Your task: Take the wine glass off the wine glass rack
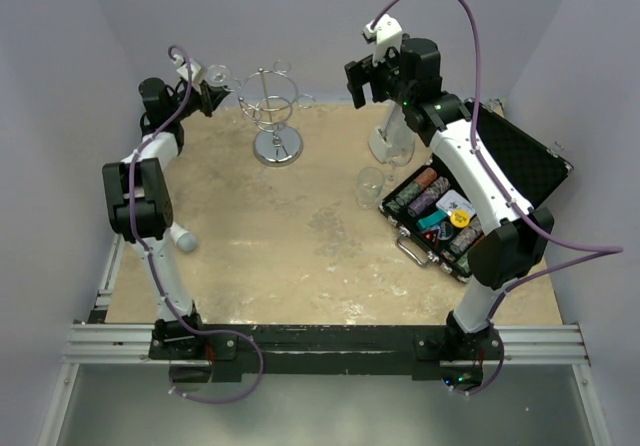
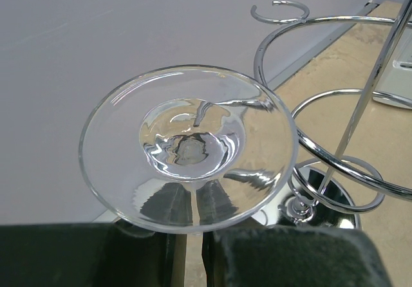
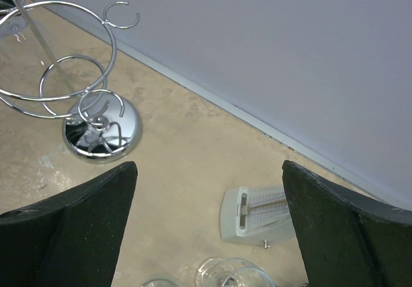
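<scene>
The wine glass (image 2: 187, 148) points its round foot at the left wrist camera. Its stem runs back into the narrow gap between my left gripper (image 2: 193, 239) jaws, which are shut on it. In the top view the wine glass (image 1: 218, 73) hangs in the air at the back left, just left of the wine glass rack (image 1: 272, 106), beside one curled arm. The wine glass rack (image 2: 335, 171) is chrome wire on a shiny disc base. My right gripper (image 1: 375, 74) stands open high above the table, nothing between its fingers (image 3: 96, 222).
A grey wedge metronome (image 1: 390, 141) (image 3: 257, 213) stands right of the rack. A second clear glass (image 1: 371, 186) (image 3: 235, 277) sits near it. An open black case of poker chips (image 1: 470, 201) fills the right side. A small white cylinder (image 1: 183, 238) lies by the left arm.
</scene>
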